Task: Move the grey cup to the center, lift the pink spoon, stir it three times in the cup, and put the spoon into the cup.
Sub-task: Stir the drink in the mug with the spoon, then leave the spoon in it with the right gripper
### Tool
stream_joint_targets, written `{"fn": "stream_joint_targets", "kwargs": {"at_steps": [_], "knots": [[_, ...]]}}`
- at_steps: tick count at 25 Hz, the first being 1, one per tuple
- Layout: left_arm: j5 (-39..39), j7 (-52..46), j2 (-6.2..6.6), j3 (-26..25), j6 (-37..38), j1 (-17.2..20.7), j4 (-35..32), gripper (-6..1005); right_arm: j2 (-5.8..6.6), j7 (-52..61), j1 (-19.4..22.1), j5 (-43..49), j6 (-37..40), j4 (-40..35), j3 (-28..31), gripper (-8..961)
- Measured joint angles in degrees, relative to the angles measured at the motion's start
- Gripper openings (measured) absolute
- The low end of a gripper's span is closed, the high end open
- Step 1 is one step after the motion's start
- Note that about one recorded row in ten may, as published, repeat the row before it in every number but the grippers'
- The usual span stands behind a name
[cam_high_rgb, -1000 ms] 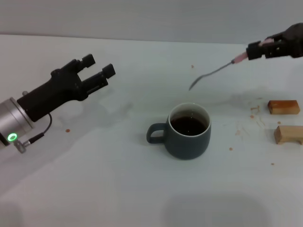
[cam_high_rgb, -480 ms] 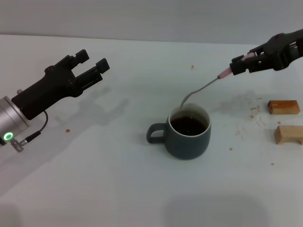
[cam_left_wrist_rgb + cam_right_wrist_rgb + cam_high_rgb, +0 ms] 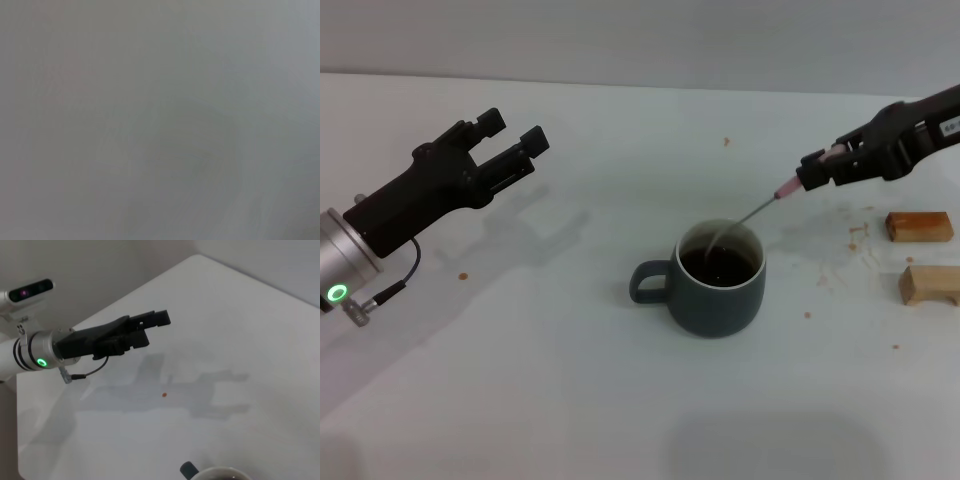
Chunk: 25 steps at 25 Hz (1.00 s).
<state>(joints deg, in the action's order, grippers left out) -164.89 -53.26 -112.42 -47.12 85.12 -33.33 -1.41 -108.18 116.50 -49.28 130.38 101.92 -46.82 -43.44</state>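
The grey cup (image 3: 717, 280) stands near the middle of the table with dark liquid inside and its handle toward my left. Its rim just shows in the right wrist view (image 3: 220, 473). My right gripper (image 3: 820, 167) is shut on the pink handle of the pink spoon (image 3: 752, 213), above and to the right of the cup. The spoon slants down and its bowl dips into the liquid. My left gripper (image 3: 510, 135) is open and empty, held above the table far left of the cup. It also shows in the right wrist view (image 3: 157, 320).
Two small wooden blocks (image 3: 918, 226) (image 3: 930, 284) lie at the right edge of the table. Small crumbs are scattered near them and at the left (image 3: 463, 275). The left wrist view shows only blank grey.
My right gripper has moved left and down with the spoon. The spoon's bowl went from above the table behind the cup into the liquid. The left arm drew back slightly.
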Motion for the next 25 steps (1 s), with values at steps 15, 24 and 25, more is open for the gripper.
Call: {"fn": "stream_joint_targets", "kwargs": {"at_steps": [15,24,25], "knots": [[0.0,0.4,-0.28,-0.1,0.1,0.7,0.0,830,-1.19,-0.1,-1.1,1.5,-4.5,3.3,-7.0,118],[0.1,0.4,-0.35,-0.2,0.0,1.2,0.0,830,-1.06,-0.1,-0.5,2.7,-4.8,2.9,-7.5,119],[0.1,0.4,-0.35,-0.2,0.1,1.2,0.0,829,-1.07,-0.1,-0.3,2.7,-5.1,2.7,-7.4,119]]}}
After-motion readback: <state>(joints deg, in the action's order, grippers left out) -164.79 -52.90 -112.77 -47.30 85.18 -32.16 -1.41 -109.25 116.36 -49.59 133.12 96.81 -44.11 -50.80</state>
